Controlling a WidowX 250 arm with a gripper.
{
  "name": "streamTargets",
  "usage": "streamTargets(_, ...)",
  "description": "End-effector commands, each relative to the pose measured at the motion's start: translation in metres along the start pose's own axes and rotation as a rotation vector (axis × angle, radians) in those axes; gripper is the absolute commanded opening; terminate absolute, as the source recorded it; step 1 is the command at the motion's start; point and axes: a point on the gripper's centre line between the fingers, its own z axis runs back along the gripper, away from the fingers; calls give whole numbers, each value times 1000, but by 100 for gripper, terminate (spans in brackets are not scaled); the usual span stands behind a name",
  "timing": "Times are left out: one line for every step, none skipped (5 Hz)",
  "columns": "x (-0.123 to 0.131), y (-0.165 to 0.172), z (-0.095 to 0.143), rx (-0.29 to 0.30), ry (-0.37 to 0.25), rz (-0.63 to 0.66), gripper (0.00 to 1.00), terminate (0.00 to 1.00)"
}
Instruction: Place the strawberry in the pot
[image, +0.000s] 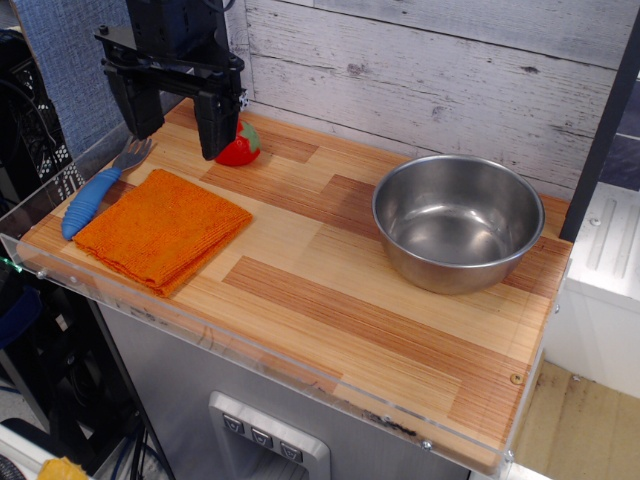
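While the strawberry (240, 146) lies on the wooden bench (330, 300) near its back left corner, close to the plank wall, the task looks barely begun. The hand (176, 108) hangs over that corner with its two dark fingers spread apart and nothing between them. The right finger's tip stands in front of the strawberry and hides its left side; whether it touches the fruit cannot be told from this single view. The fruit sits outside the gap between the fingers, off to the right, so no grasp has been made.

The pot (458, 222) stands upright and empty on the right half of the bench, well apart from the strawberry, with bare wood between them. A folded orange cloth (162, 228) lies in front of the hand, and a blue-handled fork (100, 188) rests just beside the cloth at the left edge; neither blocks the way to the pot.

By this reading, every step is left: centring the open fingers around the strawberry, closing on it, lifting, carrying it rightward across the bench and releasing it over the pot.
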Motion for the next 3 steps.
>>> streamTargets(0, 0, 0, 0, 0, 0, 100, 0)
streamTargets(26, 20, -15, 15, -9, 5, 100, 0)
streamTargets(58, 38, -31, 39, -12, 21, 100, 0)
